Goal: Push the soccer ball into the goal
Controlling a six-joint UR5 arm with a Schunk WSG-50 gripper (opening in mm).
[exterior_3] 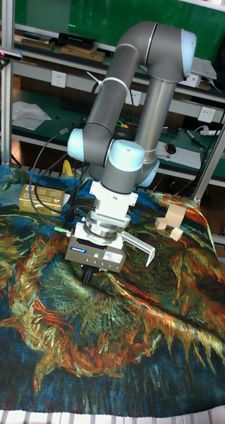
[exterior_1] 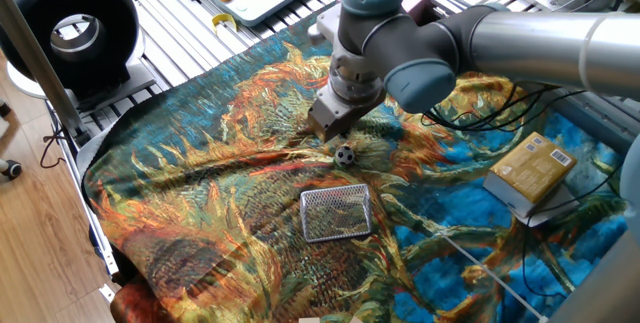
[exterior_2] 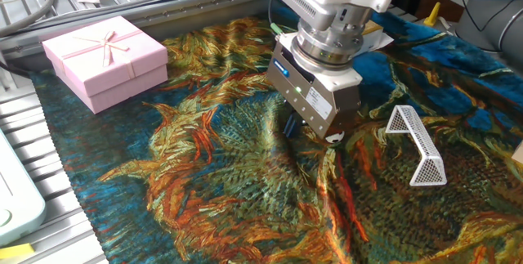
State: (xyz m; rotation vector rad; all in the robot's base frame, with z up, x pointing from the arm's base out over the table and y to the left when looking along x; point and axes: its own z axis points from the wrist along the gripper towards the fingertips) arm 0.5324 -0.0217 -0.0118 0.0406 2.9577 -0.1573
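Note:
The tiny black-and-white soccer ball (exterior_1: 344,153) rests on the painted cloth, just on the goal side of my gripper (exterior_1: 330,135). The gripper points down at the cloth with its fingers together and nothing held, its tips a little short of the ball. In the other fixed view the gripper (exterior_2: 294,129) covers most of the ball (exterior_2: 333,139), leaving only a white sliver. The goal (exterior_1: 336,212) is a small silver mesh frame a short way beyond the ball; it also shows as goal (exterior_2: 417,145) and goal (exterior_3: 140,245). In the tall fixed view the gripper (exterior_3: 89,277) hides the ball.
A pink gift box (exterior_2: 105,60) sits at one corner of the cloth. A tan cardboard box (exterior_1: 530,173) lies on the far side, with cables (exterior_1: 480,113) trailing near it. Wooden blocks (exterior_3: 171,222) stand behind the goal. A black round fan (exterior_1: 70,28) stands off the table.

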